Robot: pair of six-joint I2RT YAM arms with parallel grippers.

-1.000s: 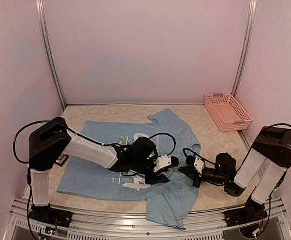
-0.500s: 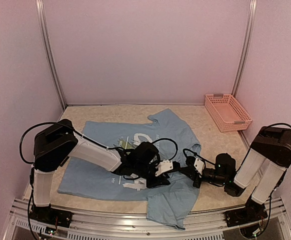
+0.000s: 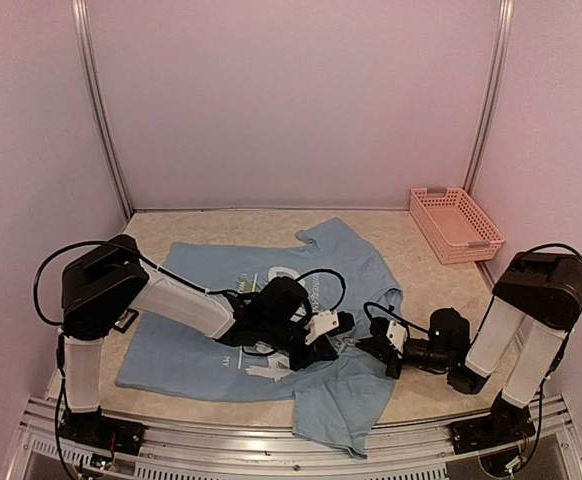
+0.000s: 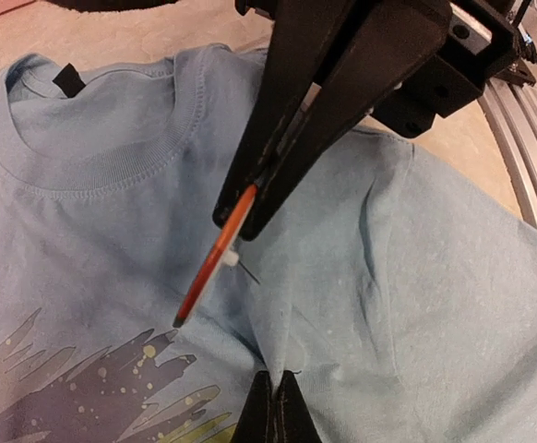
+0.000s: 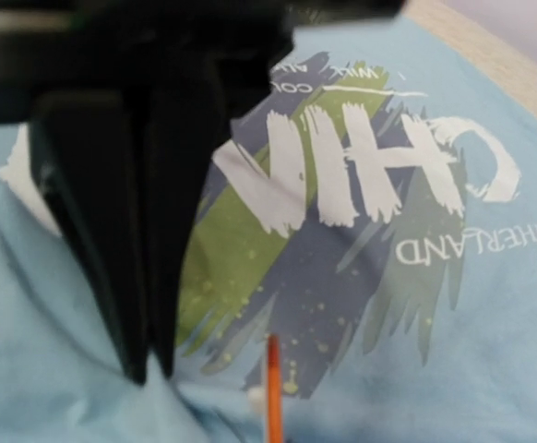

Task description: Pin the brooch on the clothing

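now the left gripper [image 4: 273, 399] pinches the t-shirt [image 4: 416, 277] while the right gripper [image 4: 243, 214] clamps the brooch [image 4: 211, 268].

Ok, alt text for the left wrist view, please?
The right gripper clamps a thin orange brooch, seen edge-on, over a light blue T-shirt near its collar. At the bottom edge, the left gripper pinches a fold of the fabric.

High overview; wrist close-ups sharing T-shirt [image 4: 453, 305]

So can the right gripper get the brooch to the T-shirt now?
Probably yes: the brooch is poised close to the T-shirt, nothing between, and the left gripper pinches a fold beside it.
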